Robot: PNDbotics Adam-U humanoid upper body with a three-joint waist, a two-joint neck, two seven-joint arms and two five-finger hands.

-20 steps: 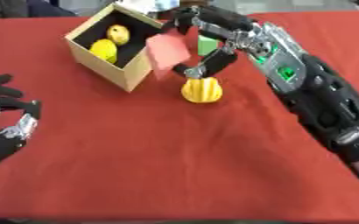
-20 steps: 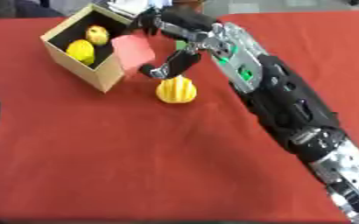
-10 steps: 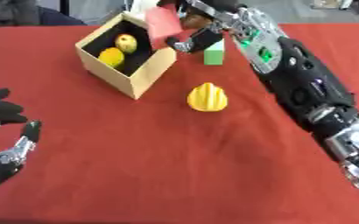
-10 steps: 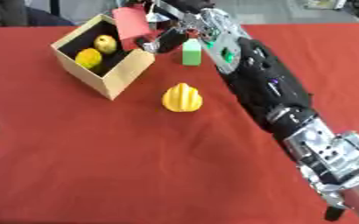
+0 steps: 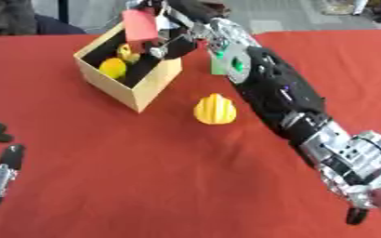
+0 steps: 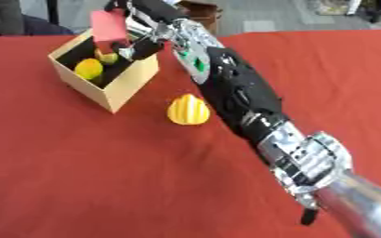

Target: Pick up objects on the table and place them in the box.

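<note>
- Nearest the camera, well to the left of and nearer than the box [image 5: 141, 90], the left hand [image 5: 0, 174] shows at the lower left edge of the left eye view; it lies over the desk [image 5: 145, 186], which wears a red cloth, with its fingers relaxed and spread and nothing in them.
- The right arm [image 5: 324, 139] comes in from the lower right corner and runs across the desk toward the box, black along most of its length with silver joints near the camera.
- A yellow ribbed object [image 5: 215, 109] sits on the cloth just to the right of the box and a little nearer than it, apart from the box wall and just beside the arm.
- The box is a light tan, open-topped carton standing on the desk with one corner turned toward the camera.
- Inside the box lie two yellow rounded objects [image 5: 114, 68], close together.
- A green block [image 5: 219, 66] stands on the cloth to the right of the box, partly hidden by the arm.
- Farthest off, the right hand [image 5: 171, 33] is above the box's far side, its fingers and thumb curled round a red block [image 5: 138, 24]; the block is held upright over the box opening, clear of the rim.
</note>
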